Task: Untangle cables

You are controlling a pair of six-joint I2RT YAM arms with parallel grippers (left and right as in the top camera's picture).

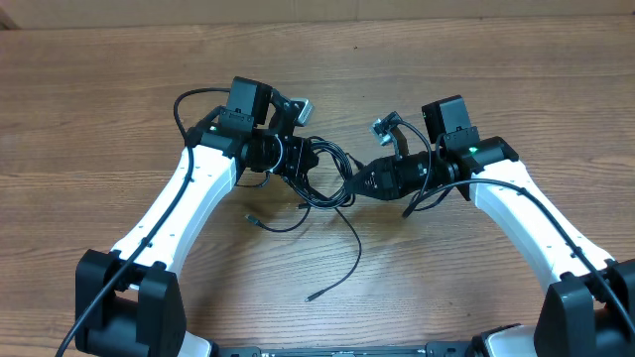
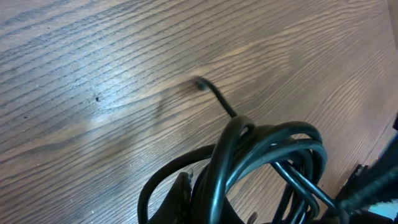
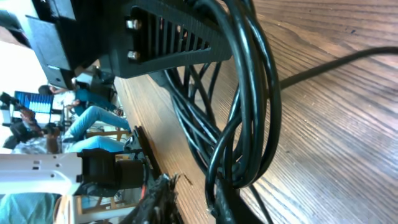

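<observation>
While the thin black tangled cables (image 1: 325, 186) hang bunched between both arms, the left gripper (image 1: 303, 169) is clamped on them; I cannot tell whether the right gripper (image 1: 357, 185) is closed; open brown wood-grain worktop (image 1: 119, 79) surrounds them, edges well apart

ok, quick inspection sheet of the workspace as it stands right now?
Surface: wood-grain table, flat.
Job's things: cable bundle tangled between the two arms; a loose strand trails toward the robot's base and ends in a plug; a second plug lies near the left arm.
Clutter: nothing seen.
Grippers: left gripper shut on the cable bundle; right gripper at the bundle, grip unclear.
Cables: arm wires run along the white arms.
Surroundings: seated people beyond the table, seen in the right wrist view.
</observation>
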